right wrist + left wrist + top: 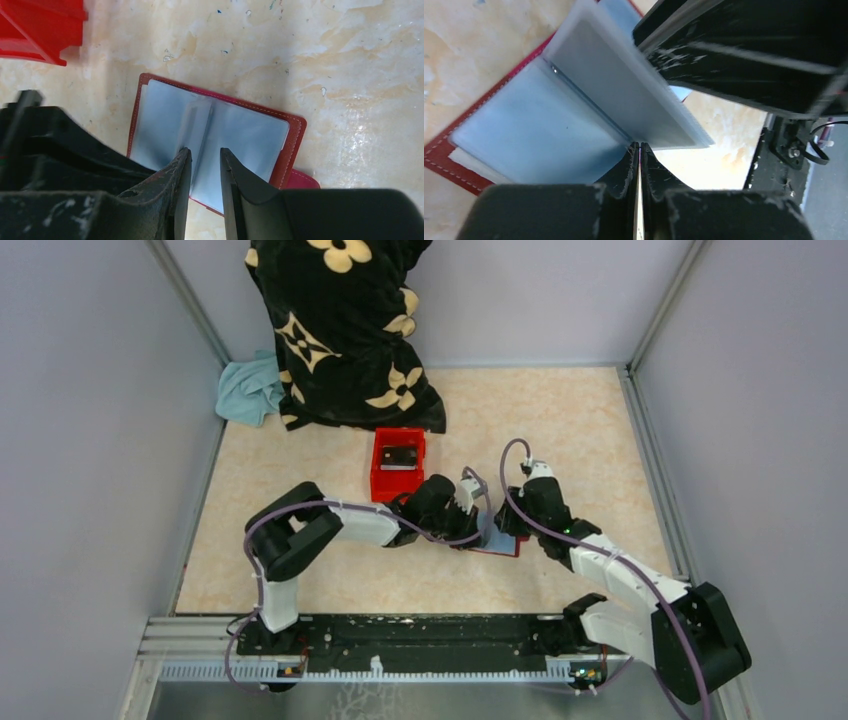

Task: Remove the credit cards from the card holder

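Card holder (250,142) lies open mid-tabletop (325,60) toward the near edge, at least one credit card out, in the red box; left gripper (640,150) fingers nearly together by a lifted leaf, right gripper (205,155) part-open, empty, over the spine.

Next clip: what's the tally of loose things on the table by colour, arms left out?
Red: 2 (open card holder, plastic box)
Black with cream flowers: 1 (fabric bag)
Teal: 1 (cloth)
Dark: 1 (dark item inside the box)
Total: 5
The cards in the holder's pale sleeves cannot be counted.
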Motion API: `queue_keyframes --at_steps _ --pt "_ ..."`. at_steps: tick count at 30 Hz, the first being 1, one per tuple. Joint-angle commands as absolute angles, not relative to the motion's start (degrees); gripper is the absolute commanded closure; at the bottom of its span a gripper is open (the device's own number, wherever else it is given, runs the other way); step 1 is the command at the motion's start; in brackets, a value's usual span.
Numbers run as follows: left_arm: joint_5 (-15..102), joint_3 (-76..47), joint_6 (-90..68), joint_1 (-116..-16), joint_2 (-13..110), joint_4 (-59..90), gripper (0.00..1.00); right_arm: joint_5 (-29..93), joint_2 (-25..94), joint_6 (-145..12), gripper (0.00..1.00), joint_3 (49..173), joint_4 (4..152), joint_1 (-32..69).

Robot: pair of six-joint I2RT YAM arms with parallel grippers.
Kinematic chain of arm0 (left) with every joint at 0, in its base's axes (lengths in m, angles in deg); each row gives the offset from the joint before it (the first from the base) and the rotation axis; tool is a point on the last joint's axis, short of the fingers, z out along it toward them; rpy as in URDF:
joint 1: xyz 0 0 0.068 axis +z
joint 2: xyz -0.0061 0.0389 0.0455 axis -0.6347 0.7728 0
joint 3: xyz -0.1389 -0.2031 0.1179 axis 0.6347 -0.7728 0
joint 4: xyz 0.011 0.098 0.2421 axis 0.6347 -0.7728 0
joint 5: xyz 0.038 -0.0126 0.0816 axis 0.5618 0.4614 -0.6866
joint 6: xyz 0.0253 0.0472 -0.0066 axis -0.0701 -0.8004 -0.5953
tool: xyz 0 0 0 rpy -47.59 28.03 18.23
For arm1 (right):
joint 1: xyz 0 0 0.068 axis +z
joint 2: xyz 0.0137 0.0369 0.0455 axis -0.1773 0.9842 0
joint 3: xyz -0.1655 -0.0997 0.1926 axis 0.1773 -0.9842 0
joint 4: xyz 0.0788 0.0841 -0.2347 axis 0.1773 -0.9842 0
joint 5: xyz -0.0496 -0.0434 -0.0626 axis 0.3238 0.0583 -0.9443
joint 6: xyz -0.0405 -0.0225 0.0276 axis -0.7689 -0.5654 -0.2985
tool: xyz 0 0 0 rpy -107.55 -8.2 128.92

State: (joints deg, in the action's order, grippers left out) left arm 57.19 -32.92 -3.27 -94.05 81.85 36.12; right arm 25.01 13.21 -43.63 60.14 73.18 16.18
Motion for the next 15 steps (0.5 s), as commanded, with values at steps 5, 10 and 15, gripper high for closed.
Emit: queue_keyframes --at_steps 5,10,15 --pt "56.1 -29.8 -2.3 -94.1 85.7 34.1 0.94 27.1 9.6 -42.9 0.72 60.2 76.8 15.8" --pt "54.7 -27.8 -4.8 -93.7 85.4 29.6 0.94 28.7 10.3 -42.9 0.72 60.2 77.4 15.8" --pt "54.0 -26.9 -5.3 -92.8 85.9 27.3 0.94 28.7 8.8 -42.7 0.72 60.3 77.3 15.8"
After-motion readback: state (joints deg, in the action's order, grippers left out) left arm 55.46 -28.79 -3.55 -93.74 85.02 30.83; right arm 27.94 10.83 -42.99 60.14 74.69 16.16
